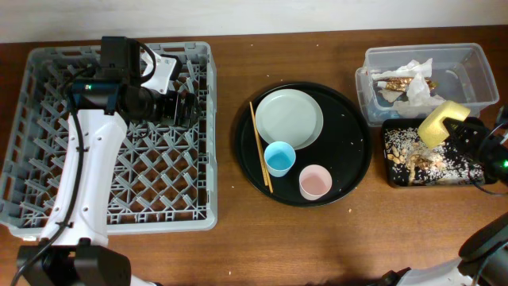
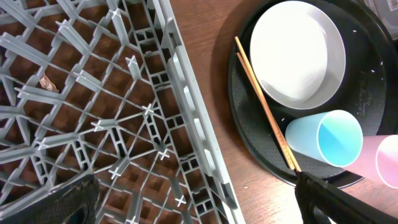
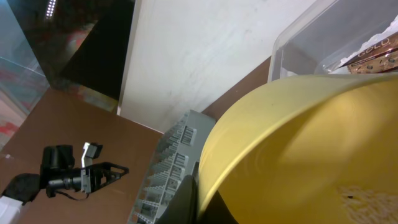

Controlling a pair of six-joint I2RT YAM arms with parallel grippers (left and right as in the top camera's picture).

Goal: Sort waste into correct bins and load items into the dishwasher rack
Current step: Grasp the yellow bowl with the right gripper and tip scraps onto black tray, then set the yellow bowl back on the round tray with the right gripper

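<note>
My right gripper (image 1: 459, 127) is shut on the rim of the small yellow bowl (image 1: 439, 121), held tilted above the shallow black rectangular tray (image 1: 392, 176), which holds whitish-tan crumbs (image 1: 429, 161). The bowl fills the lower right of the right wrist view (image 3: 305, 143). The clear tub (image 1: 476, 71) holds white tissue and gold-brown wrappers (image 1: 409, 79). My left gripper (image 1: 189, 109) is open and empty over the right side of the grey dishwasher rack (image 1: 48, 143). The grey-green plate (image 1: 289, 117), light blue cup (image 1: 279, 158), pink cup (image 1: 315, 182) and chopsticks (image 1: 260, 145) lie on the round black tray (image 1: 349, 159).
The left wrist view shows the rack's right wall (image 2: 193, 124), the plate (image 2: 297, 53), the chopsticks (image 2: 264, 106), the blue cup (image 2: 329, 137) and the edge of the pink cup (image 2: 388, 162). A few crumbs lie on the brown table (image 1: 238, 246).
</note>
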